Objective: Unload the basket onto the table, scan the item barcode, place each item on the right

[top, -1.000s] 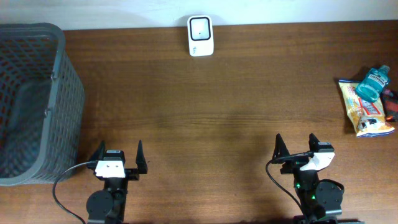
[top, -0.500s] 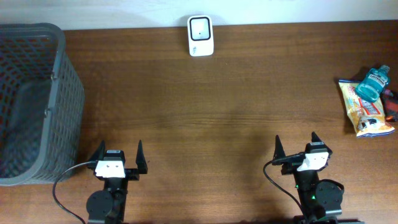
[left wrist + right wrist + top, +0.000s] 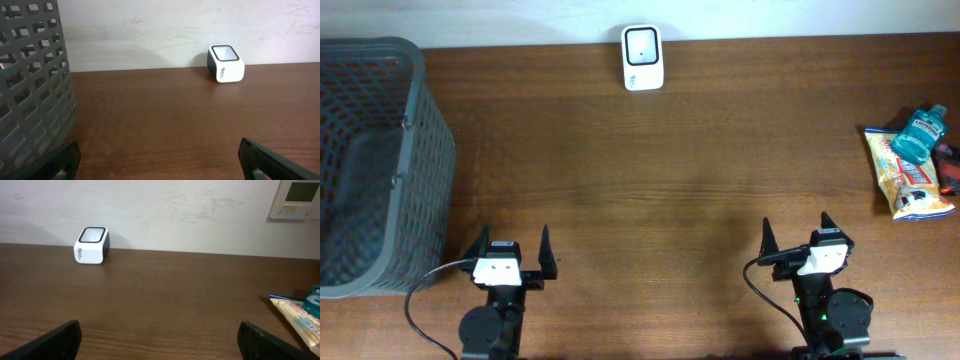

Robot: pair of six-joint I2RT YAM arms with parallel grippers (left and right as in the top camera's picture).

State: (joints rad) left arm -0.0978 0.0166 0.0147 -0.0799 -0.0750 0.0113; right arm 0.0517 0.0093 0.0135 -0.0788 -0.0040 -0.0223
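Note:
The white barcode scanner (image 3: 642, 57) stands at the table's far edge, its window facing up; it also shows in the left wrist view (image 3: 226, 63) and the right wrist view (image 3: 91, 244). The items lie at the far right: a yellow snack packet (image 3: 908, 180) with a blue bottle (image 3: 920, 130) resting across its top. My left gripper (image 3: 512, 242) and right gripper (image 3: 797, 230) sit at the near edge, both open, with only bare wood between the fingers. The packet's corner (image 3: 299, 319) shows right of my right gripper (image 3: 160, 340). My left gripper (image 3: 160, 160) faces the scanner.
A grey mesh basket (image 3: 415, 150) fills the left side, close to my left gripper, and its wall (image 3: 30, 90) shows in the left wrist view. A dark red object (image 3: 949, 172) lies beside the packet at the right edge. A wall panel (image 3: 299, 197) hangs behind.
The right gripper's head shifted slightly leftward about a second ago and has held still since. The left arm and all objects have not moved.

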